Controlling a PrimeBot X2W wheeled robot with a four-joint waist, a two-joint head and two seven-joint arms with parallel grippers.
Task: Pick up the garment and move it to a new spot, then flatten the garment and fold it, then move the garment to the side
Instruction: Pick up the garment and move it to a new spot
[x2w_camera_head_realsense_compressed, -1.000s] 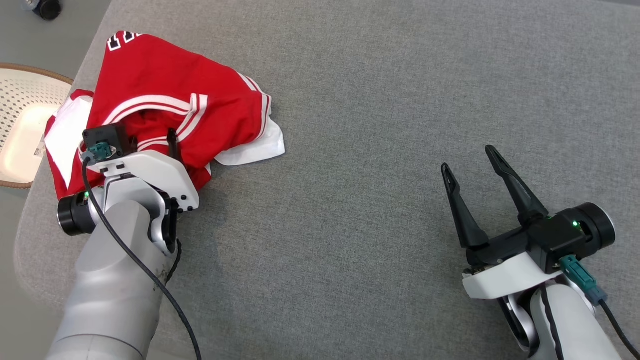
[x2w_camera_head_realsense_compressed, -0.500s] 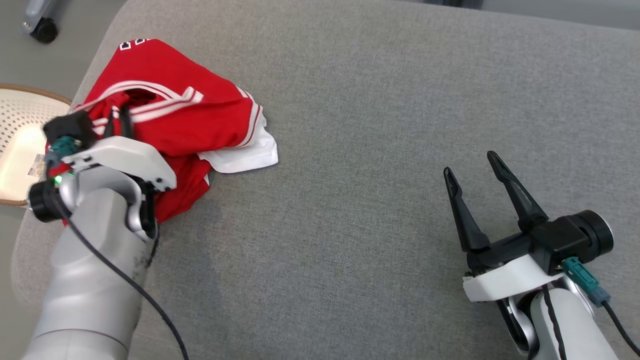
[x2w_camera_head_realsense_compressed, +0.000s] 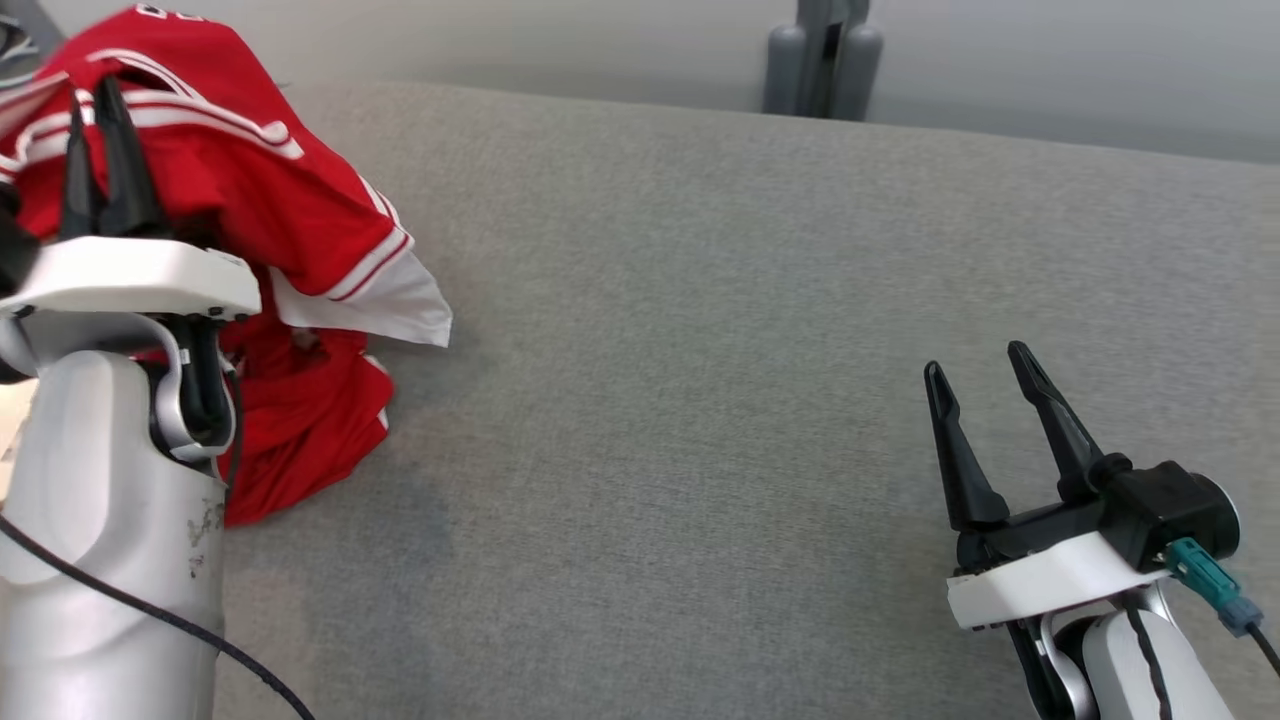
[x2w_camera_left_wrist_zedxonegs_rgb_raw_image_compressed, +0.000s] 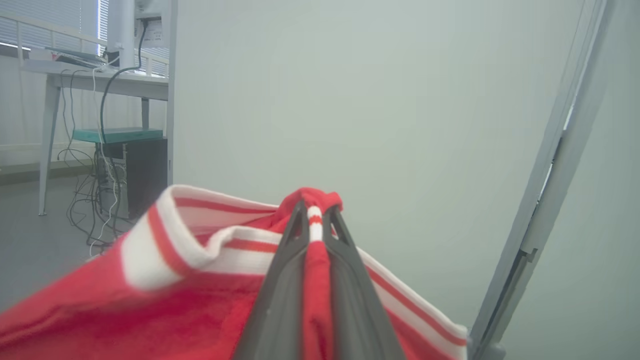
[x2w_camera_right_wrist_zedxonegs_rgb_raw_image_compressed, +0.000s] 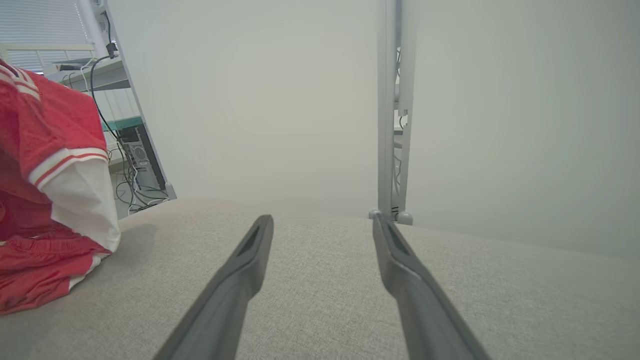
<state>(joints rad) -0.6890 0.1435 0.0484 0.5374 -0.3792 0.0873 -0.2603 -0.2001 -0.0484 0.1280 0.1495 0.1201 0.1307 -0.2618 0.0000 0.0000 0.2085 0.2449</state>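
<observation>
Presently the pick-up step is in hand. Left gripper (x2w_camera_head_realsense_compressed: 92, 95) is clamped on the striped collar of the red garment (x2w_camera_head_realsense_compressed: 300, 220), which hangs at the left edge of the grey pad (x2w_camera_head_realsense_compressed: 700, 350), lower folds resting there. Right gripper (x2w_camera_head_realsense_compressed: 977, 360) gapes, empty. Next move, in my judgement: lift the garment higher at the pad's left edge.

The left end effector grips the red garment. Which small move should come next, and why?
Probably lift a little higher: the left end effector is shut on the garment at its striped edge, yet lower folds rest on the grey surface.
</observation>
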